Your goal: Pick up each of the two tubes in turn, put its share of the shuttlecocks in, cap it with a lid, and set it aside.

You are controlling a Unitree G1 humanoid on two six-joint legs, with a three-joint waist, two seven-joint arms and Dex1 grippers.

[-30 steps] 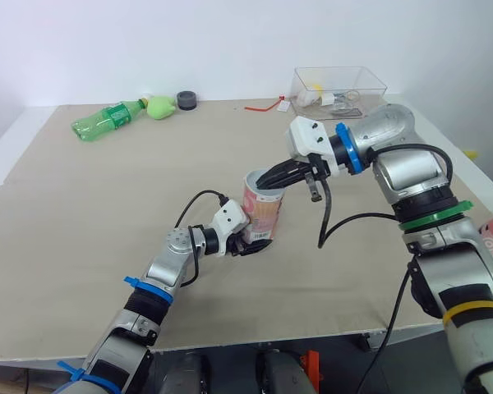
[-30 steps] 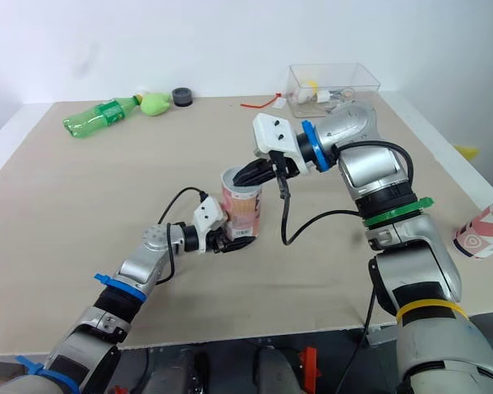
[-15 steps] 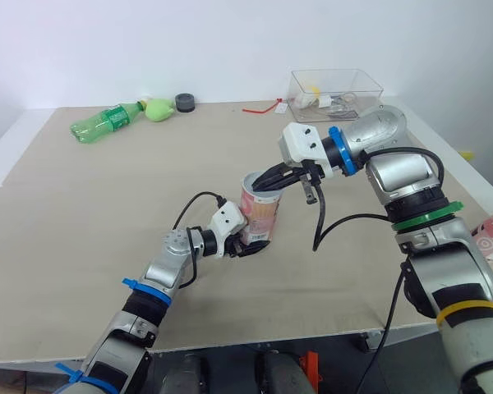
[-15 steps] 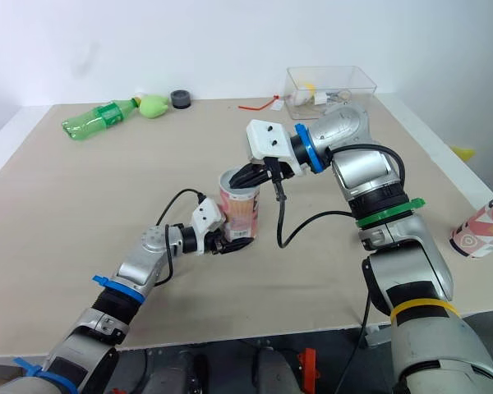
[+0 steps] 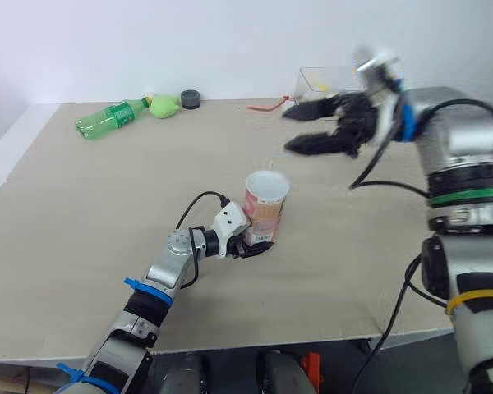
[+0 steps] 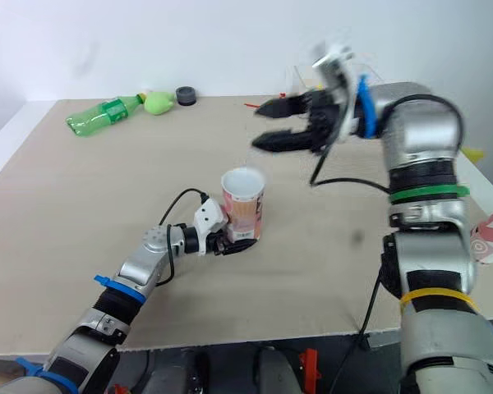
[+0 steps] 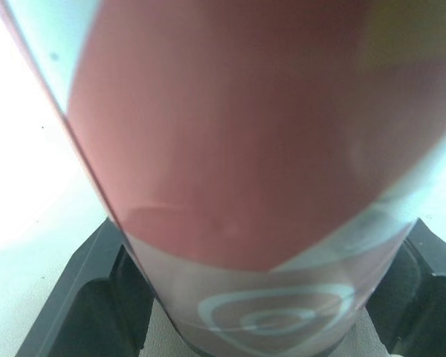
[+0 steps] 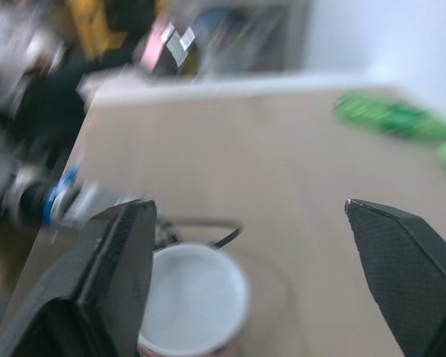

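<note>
Tube: pink cardboard tube (image 5: 265, 215) near the table centre; upright, long axis vertical, white round top facing up; cannot tell whether that top is a lid or the open mouth
Left gripper: left gripper (image 5: 255, 244) low at the tube's 7 o'clock side; black fingers (image 7: 82, 297) pinching the tube's base from both sides
Right gripper: right gripper (image 5: 289, 131) in the air toward 1 o'clock of the tube, well apart; fingers spread wide, nothing between them
Room: beige table (image 5: 82, 213) bare all round the tube; near edge at 6 o'clock and left edge at 9 o'clock both well apart
Others: green plastic bottle (image 5: 109, 119) lying on its side at 10 o'clock by the far edge; light-green pear-shaped thing (image 5: 163, 105) and dark round cap (image 5: 190, 100) just beside it; red strip (image 5: 265, 105) at 12 o'clock; clear plastic box (image 5: 319, 78) at 1 o'clock, partly behind the right gripper; second pink patterned tube (image 6: 491, 238) at 3 o'clock, well apart
In the way: black cable (image 5: 199, 201) loops just beside the tube at 9 o'clock
</note>
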